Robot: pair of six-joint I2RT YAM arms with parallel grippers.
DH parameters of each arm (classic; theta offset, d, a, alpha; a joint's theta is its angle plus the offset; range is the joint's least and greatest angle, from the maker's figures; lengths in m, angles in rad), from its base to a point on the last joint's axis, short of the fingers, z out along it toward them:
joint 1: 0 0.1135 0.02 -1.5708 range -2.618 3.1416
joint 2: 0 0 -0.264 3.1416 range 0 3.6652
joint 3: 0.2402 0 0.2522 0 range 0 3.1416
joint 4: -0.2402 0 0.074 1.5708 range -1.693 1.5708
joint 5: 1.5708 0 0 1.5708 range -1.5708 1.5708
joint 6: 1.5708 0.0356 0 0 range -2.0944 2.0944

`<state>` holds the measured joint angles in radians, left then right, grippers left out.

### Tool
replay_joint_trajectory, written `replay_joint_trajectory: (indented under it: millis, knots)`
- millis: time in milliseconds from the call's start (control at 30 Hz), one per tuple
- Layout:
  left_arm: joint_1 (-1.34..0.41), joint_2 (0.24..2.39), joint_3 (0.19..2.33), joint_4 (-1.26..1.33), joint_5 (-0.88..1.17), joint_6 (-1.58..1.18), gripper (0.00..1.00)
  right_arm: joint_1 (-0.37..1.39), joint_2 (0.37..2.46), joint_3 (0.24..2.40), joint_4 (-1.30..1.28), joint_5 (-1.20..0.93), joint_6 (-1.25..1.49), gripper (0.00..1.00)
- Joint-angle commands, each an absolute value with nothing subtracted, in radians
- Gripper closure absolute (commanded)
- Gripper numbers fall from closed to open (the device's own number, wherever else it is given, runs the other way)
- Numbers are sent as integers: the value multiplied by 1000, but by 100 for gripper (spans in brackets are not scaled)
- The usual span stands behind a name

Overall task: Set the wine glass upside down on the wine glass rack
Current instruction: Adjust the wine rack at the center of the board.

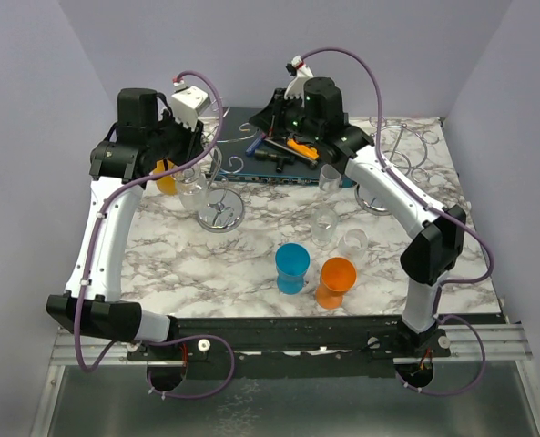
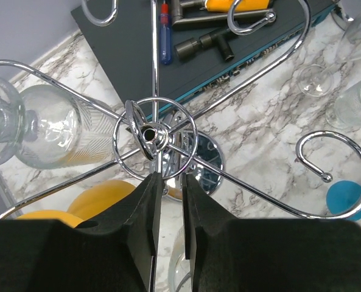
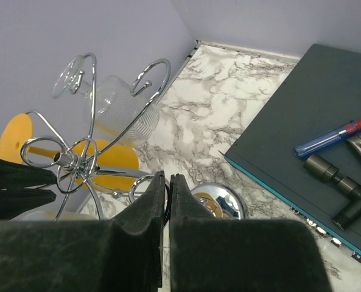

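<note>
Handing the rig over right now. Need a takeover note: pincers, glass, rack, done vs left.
Left pincer: narrowed around the centre post of the wine glass rack; grip not confirmed.
Right pincer: shut beside the rack, with no glass in it.
Clear wine glass: hanging upside down on a rack arm, with a yellow-orange glass next to it.
Done: that glass looks racked.
Left: three spare clear glasses, a blue cup and an orange cup stand on the table. Check whether they also go up.

Wine glass (image 2: 46,131) on rack (image 2: 153,131) (tray (image 2: 125,48) behind).
</note>
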<state>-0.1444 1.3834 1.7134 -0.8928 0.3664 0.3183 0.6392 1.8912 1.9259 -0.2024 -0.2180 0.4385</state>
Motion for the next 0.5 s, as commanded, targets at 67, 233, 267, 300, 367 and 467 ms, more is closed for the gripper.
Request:
replay_joint_trajectory:
  millis: [67, 233, 267, 300, 367, 467]
  knots:
    - [-144, 1430, 1750, -896, 278, 376, 74, 652, 1831, 1855, -150, -267, 491, 100]
    - [-144, 1443, 1749, -885, 263, 381, 74, 675, 1803, 1801, -115, -234, 515, 100]
    - [-144, 1444, 1750, -880, 259, 382, 74, 683, 1799, 1794, -111, -226, 518, 100]
    - [-144, 1446, 1750, -875, 254, 383, 74, 689, 1795, 1786, -109, -221, 519, 100]
    - [-145, 1450, 1754, -866, 244, 385, 74, 700, 1783, 1768, -97, -210, 523, 100]
    - [-144, 1458, 1763, -861, 233, 391, 75, 715, 1765, 1742, -88, -195, 522, 100]
